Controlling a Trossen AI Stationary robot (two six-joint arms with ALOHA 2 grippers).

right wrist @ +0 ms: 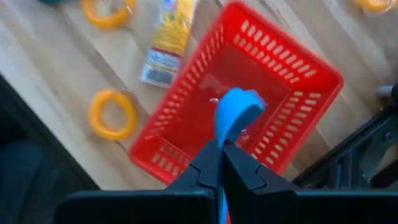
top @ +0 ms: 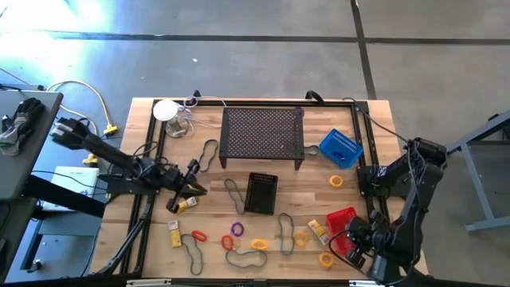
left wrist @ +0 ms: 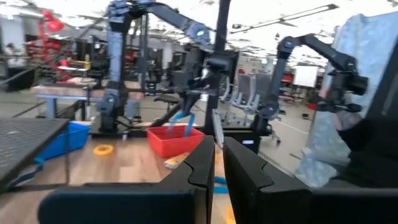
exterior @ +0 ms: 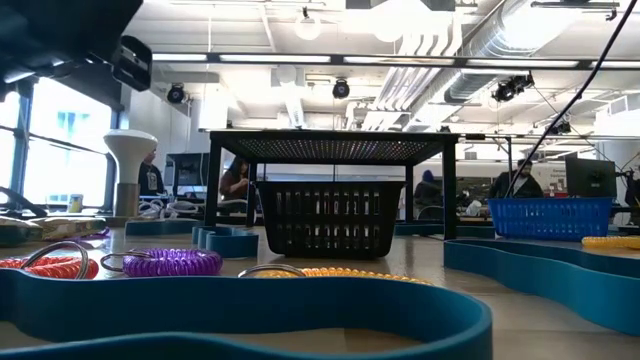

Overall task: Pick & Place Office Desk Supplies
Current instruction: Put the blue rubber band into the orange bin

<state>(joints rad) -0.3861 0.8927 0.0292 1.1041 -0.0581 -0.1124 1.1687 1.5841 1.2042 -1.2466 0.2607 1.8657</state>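
Note:
My right gripper [right wrist: 222, 163] hangs over the red mesh basket [right wrist: 273, 81] at the table's near right corner, shut on a blue rubber band [right wrist: 235, 112]. The left wrist view shows that band [left wrist: 183, 118] dangling above the basket [left wrist: 177, 138]. My left gripper [top: 195, 185] is at the table's left side, pointing roughly level toward the right. Its fingers [left wrist: 199, 171] stand shut with nothing visible between them. A yellow packet [top: 185, 205] lies on the table just beside it. Coloured rings and band loops lie scattered along the near half. My right gripper pinches the blue rubber band's upper end [right wrist: 221, 144] between its two fingers, coming from above and pointing down. The band hangs below the fingertips as a doubled loop over the inside of the red basket. Whether its lower end touches the basket's floor I cannot tell.
A black perforated stand [top: 263, 134] stands at the far middle, with a black basket [top: 261, 193] in front of it and a blue basket [top: 341, 147] to its right. Beside the red basket lie a yellow packet [right wrist: 166, 43] and a yellow ring [right wrist: 112, 115].

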